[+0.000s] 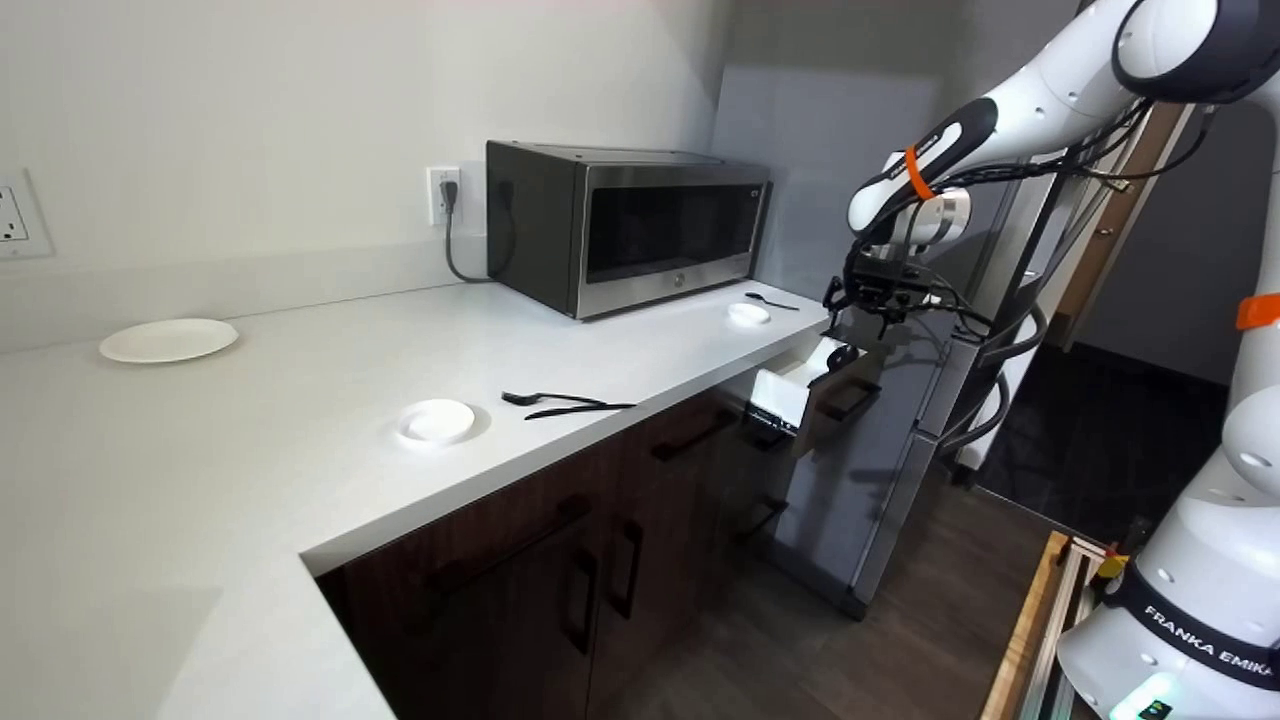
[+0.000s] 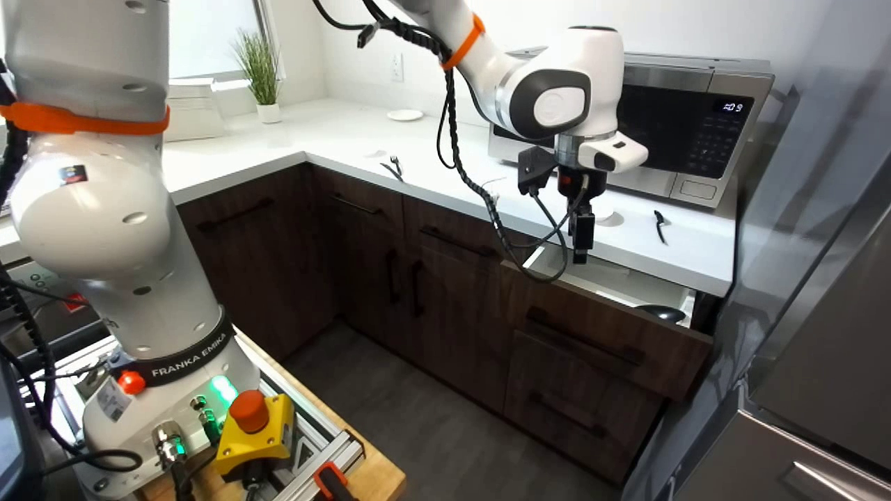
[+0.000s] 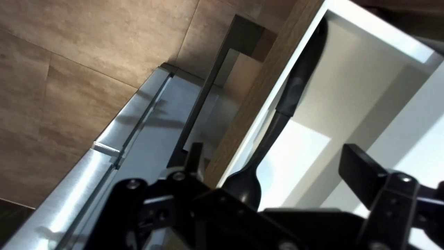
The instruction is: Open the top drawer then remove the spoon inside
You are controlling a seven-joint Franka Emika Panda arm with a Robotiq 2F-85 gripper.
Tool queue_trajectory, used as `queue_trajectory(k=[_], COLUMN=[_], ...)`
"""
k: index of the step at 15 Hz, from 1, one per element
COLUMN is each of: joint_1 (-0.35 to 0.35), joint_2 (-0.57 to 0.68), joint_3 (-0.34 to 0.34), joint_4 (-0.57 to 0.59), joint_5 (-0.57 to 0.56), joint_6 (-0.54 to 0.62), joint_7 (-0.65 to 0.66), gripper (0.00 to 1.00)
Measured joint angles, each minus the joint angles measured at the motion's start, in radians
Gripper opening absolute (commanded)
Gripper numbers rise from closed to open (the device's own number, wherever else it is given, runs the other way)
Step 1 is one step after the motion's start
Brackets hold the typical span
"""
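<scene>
The top drawer is pulled open from the dark-brown cabinet and shows its pale inside in both exterior views [image 1: 782, 398] [image 2: 612, 277] and in the wrist view [image 3: 353, 69]. The dark spoon lies in it along the front wall. In the wrist view the spoon's handle [image 3: 299, 81] points away and the gripper hides part of its bowl. Only part of the spoon shows in both exterior views [image 1: 843, 357] [image 2: 663, 313]. My gripper is above the drawer in both exterior views [image 1: 858, 312] [image 2: 582, 254]. In the wrist view its fingers [image 3: 275, 158] are wide apart, with nothing held.
The drawer's bar handle [image 3: 204, 93] sticks out in front. The white counter's edge [image 2: 654, 261] overhangs behind the drawer, with a microwave [image 1: 670, 230], a small white dish [image 1: 748, 313] and a thin dark utensil [image 1: 772, 301] on it. A grey fridge [image 1: 905, 440] stands close beside the drawer.
</scene>
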Motion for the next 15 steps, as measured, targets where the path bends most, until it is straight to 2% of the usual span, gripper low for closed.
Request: queue_trajectory(k=[9, 15], joint_1=[0.073, 0.132], joint_2=[0.187, 0.265], joint_3=[-0.123, -0.171], joint_4=[0.076, 0.129], joint_5=[-0.085, -0.151], joint_6=[0.018, -0.091], joint_7=[0.504, 0.838], gripper=[1.00, 1.00])
